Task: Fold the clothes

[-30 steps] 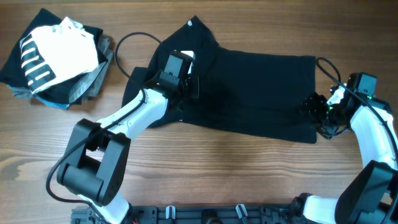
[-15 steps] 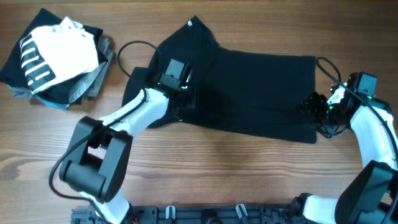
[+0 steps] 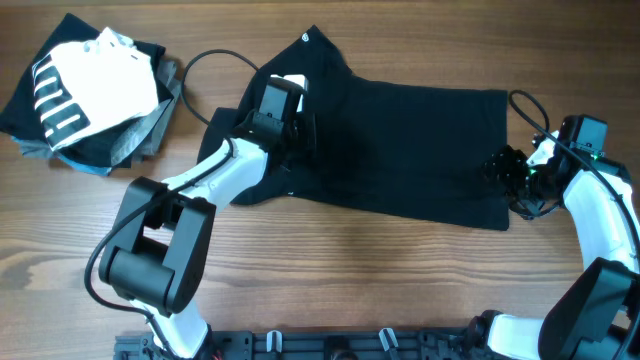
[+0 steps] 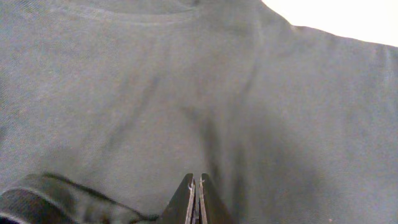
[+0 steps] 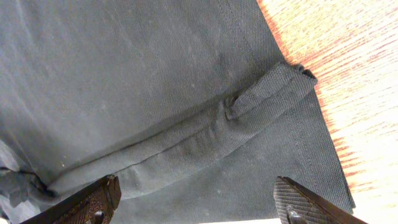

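Two grippers are on your job, one at each end of the shirt. At the far left of the table (image 3: 330,250) a pile (image 3: 95,95) of dark and white clothes lies well apart from the work. Right of it, your left gripper (image 3: 305,138) sits low on the left part of the shirt (image 3: 420,150), its fingers (image 4: 196,199) pressed together with only a hairline between them. You cannot tell whether any cloth is caught in that line. The left wrist view shows black fabric filling the frame, with a soft ridge beside the tips. The shirt itself lies spread across the middle of the table, black, with a small white mark (image 3: 306,39) at its far point. At the right edge of the shirt your right gripper (image 3: 505,168) has its fingers (image 5: 93,202) spread wide, holding nothing. Between them in the right wrist view runs a rolled fold (image 5: 205,143) of the cloth, with bare wood just beyond the edge.
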You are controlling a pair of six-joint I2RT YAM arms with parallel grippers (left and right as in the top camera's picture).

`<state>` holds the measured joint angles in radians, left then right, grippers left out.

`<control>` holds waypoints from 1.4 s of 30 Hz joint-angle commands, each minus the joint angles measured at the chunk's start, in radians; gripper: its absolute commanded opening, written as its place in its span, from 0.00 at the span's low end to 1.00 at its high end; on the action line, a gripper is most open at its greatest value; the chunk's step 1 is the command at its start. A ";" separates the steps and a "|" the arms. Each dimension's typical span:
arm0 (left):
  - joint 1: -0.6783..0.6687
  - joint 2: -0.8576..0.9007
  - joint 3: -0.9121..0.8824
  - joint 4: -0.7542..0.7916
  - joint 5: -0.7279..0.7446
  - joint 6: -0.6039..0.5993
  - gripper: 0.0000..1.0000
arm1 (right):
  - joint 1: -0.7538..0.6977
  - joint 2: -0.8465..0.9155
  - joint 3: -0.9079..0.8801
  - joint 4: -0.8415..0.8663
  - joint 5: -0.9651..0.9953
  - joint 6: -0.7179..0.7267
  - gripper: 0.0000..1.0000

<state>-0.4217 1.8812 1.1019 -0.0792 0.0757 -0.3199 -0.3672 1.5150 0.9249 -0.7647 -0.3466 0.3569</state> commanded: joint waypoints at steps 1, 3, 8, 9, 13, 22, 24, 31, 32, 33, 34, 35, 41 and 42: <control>0.004 0.000 0.010 -0.049 0.027 -0.001 0.04 | 0.003 0.006 0.009 0.008 0.009 -0.014 0.84; 0.006 -0.017 0.010 -0.126 0.102 -0.001 0.25 | 0.003 0.006 0.009 0.008 0.009 -0.013 0.84; 0.000 -0.030 0.010 -0.255 0.216 0.005 0.63 | 0.003 0.006 0.009 0.020 0.009 -0.013 0.85; -0.001 -0.030 0.009 -0.280 0.216 0.022 0.63 | 0.003 0.006 0.009 0.023 0.009 -0.013 0.85; -0.003 -0.018 0.009 -0.296 0.175 0.029 0.67 | 0.003 0.006 0.009 0.032 0.009 -0.013 0.85; -0.032 0.039 0.009 -0.126 0.150 0.028 0.04 | 0.003 0.006 0.009 0.031 0.009 -0.013 0.85; -0.023 0.039 0.009 -0.054 0.112 0.027 0.04 | 0.003 0.006 0.009 0.031 0.008 -0.013 0.85; 0.001 0.039 0.009 0.136 0.046 0.024 0.20 | 0.003 0.006 0.009 0.035 0.009 -0.013 0.85; 0.000 0.039 0.009 0.127 0.047 0.025 0.32 | 0.003 0.006 0.009 0.036 0.009 -0.012 0.85; -0.002 0.039 0.009 0.113 0.046 0.025 0.38 | 0.003 0.006 0.009 0.037 0.009 -0.013 0.85; -0.002 0.035 0.010 0.083 0.046 0.025 0.40 | 0.003 0.006 0.009 0.038 0.009 -0.013 0.85; 0.000 0.026 0.010 0.050 0.045 0.028 0.39 | 0.003 0.006 0.009 0.037 0.009 -0.013 0.85; 0.050 -0.210 0.015 -0.353 0.072 0.024 0.04 | 0.003 0.006 0.009 0.039 0.009 -0.013 0.85; 0.050 -0.227 0.015 -0.405 0.071 0.026 0.04 | 0.003 0.006 0.009 0.040 0.008 -0.013 0.85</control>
<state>-0.3882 1.7763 1.1042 -0.3912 0.1394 -0.2974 -0.3672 1.5150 0.9249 -0.7319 -0.3470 0.3569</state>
